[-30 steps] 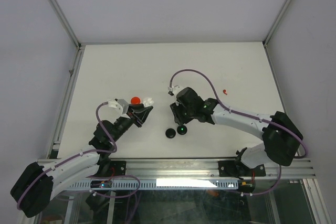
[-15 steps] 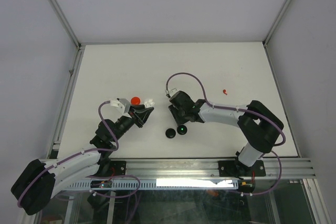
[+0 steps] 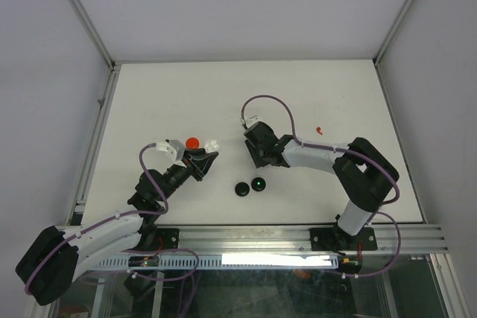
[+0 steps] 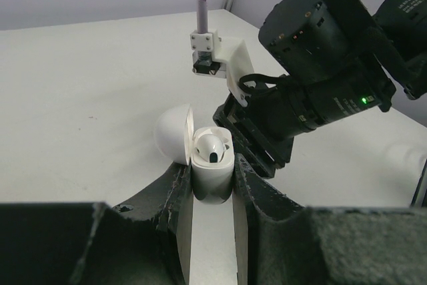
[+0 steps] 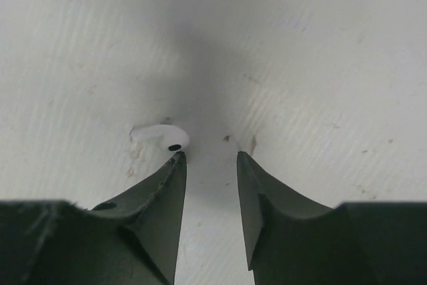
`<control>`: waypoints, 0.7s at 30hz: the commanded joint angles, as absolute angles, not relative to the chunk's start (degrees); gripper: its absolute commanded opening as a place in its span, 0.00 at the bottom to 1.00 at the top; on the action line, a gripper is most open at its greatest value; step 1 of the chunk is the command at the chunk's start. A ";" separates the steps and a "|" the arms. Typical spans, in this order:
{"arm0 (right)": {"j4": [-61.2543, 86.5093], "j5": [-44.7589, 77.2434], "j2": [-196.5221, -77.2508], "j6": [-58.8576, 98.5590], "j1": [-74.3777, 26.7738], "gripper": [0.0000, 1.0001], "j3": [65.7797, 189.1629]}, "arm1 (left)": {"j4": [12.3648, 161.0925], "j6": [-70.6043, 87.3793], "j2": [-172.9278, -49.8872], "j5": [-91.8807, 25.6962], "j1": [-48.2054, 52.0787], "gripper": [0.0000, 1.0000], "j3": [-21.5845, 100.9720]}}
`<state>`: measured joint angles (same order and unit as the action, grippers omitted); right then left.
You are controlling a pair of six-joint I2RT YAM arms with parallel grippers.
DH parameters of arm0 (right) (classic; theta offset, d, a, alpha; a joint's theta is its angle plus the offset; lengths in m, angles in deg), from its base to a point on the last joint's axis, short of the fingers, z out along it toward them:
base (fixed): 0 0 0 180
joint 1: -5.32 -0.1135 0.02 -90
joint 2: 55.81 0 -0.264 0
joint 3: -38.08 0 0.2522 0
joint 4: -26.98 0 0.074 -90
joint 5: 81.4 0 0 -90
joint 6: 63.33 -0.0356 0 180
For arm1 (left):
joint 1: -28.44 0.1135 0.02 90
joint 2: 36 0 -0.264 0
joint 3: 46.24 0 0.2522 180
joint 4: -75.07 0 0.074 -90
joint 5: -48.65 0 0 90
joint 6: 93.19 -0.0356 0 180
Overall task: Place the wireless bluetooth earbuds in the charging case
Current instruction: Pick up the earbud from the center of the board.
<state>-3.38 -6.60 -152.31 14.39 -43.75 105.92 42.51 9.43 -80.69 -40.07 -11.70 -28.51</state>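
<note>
White, the loose bud [image 5: 163, 137] lies on the table [image 5: 320, 65] just outside my right fingers [image 5: 160, 198], touching one tip, not between them. They stand parted on nothing. Close now and I'd pinch air or flick the bud sideways, so I reckon I must shift across first. My left fingers [image 4: 160, 198] are clamped on the case [image 4: 212, 181], lid [image 4: 172, 131] tipped back, seated bud [image 4: 212, 145] inside. A crooked squeeze could squirt the case out. Count: one case, two white buds, one red bud [image 3: 319, 129] well beyond my right fingers, two black discs [image 3: 241, 189] near my right fingers, and one red disc [image 3: 192, 141] beside my left fingers.
</note>
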 commanded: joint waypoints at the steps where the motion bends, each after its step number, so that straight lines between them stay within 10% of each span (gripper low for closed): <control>1: -1.55 -9.07 -155.05 16.21 -40.35 0.39 107.86 | 39.37 9.53 -80.60 -41.30 -11.73 0.11 -29.05; 21: -6.82 2.66 -152.84 3.25 -37.99 0.42 115.06 | 38.22 10.29 -81.62 -41.18 -11.72 0.11 -29.06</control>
<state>-5.72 -0.59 -155.62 9.17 -37.79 111.28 42.29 9.50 -81.13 -40.07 -11.70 -28.51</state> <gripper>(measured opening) 0.409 0.242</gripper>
